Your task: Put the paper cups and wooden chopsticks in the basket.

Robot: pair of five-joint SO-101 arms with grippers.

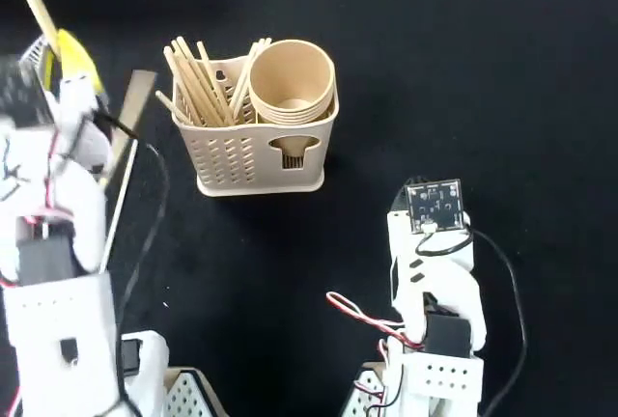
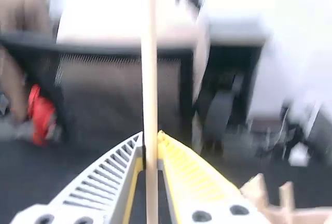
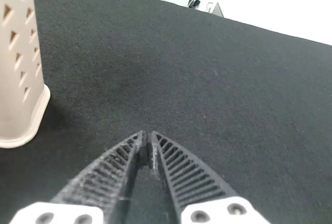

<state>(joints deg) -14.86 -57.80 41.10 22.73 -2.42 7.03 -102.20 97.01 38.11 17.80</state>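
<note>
My left tool is clamped on a single wooden chopstick, gripped near its lower part, so the stick rises upright well above the tips. From the high view I hold it up at the left edge of the surface, off to the side of the basket and apart from it. My right tool is closed on nothing and sits low over bare surface, with the basket's corner near it.

The basket already has a stack of paper cups in its right compartment and a bundle of chopsticks leaning in the left one. What looks like another pale stick lies on the surface beside my left arm, partly hidden by it.

I judge this the carry step for a late chopstick. Next I need to swing the left tool across to the basket's left compartment, get the stick's lower end inside the rim without knocking the bundle, and then release.
</note>
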